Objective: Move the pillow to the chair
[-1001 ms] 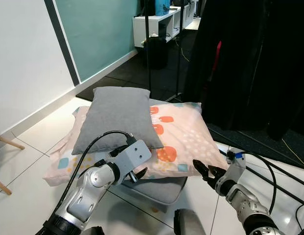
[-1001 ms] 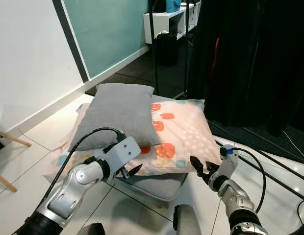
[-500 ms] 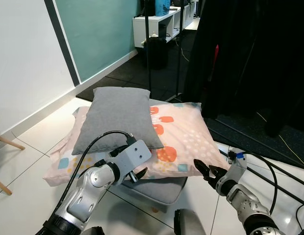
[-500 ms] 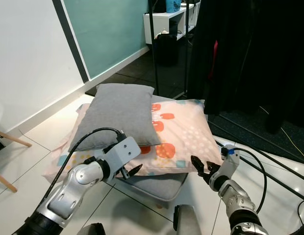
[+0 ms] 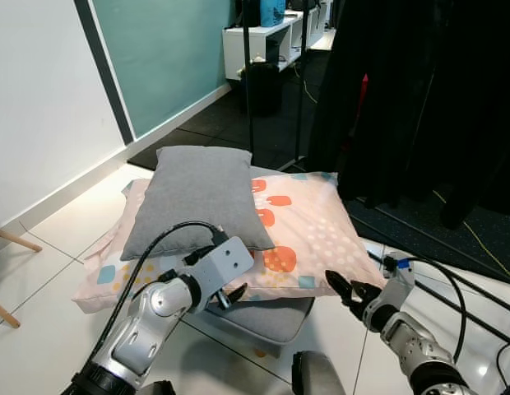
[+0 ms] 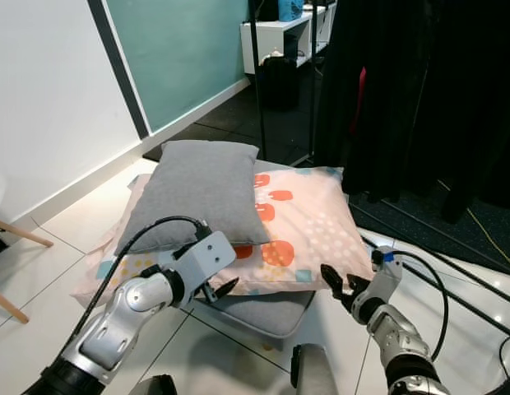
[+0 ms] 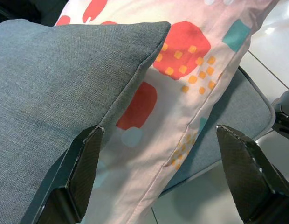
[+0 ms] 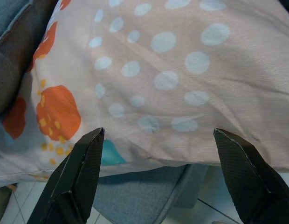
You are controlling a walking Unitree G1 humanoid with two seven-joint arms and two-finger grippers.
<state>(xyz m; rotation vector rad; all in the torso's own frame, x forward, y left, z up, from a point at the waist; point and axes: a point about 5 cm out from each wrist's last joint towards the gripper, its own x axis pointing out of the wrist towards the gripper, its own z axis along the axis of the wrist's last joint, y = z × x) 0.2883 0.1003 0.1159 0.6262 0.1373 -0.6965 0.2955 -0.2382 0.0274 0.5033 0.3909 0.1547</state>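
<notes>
Two grippers, left gripper (image 5: 230, 294) and right gripper (image 5: 340, 288), both spread wide, flank patterned pillow (image 5: 308, 234) at frame centre; grey pillow (image 5: 201, 197) on top.

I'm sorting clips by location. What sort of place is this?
Probably a room in a home or studio: pillows stacked on a grey padded seat on a white tiled floor, dark clothes on a rack, and a white shelf unit behind.
</notes>
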